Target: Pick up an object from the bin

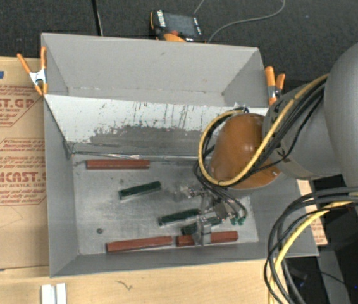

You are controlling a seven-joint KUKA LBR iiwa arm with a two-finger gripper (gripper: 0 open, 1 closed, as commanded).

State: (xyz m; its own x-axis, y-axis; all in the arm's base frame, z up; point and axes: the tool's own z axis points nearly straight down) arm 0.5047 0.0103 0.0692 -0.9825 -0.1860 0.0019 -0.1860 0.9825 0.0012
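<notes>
Basically the approach/grasp stage: the gripper [209,221] is low in the front-right part of the bin [147,68], down among the things on the floor, with the orange wrist cover [245,147] and looped cables just above it. Cannot tell whether it is spread or closed, since the wrist hardware sits in the way, and nothing is visibly clamped in it, so there is no hold to report. Nearest things: a dark green bar [174,218] lying flat, its right end touching or just under the gripper; a red-brown bar near the front wall, passing under the gripper and showing on both sides of it, at the end of a long red-brown bar [138,245] that runs along that wall. Cannot tell which of these it is meant for, as the green bar's end and the red-brown bar under the gripper both crowd the same spot. Well apart from it are a second dark green bar [139,190] near mid-floor, slightly tilted, and a red-brown bar [117,164] along the foot of the back slope. Judgement: the pick is not yet done, everything lies flat on the floor and nothing is raised. The next move probably calls for closing on one piece only, across its narrow width, then a straight lift clear of the walls. Risk: the pieces look thin and flat on bare metal, so the grip may slide off or pinch two at once, and a neighbouring block could get dragged along.
</notes>
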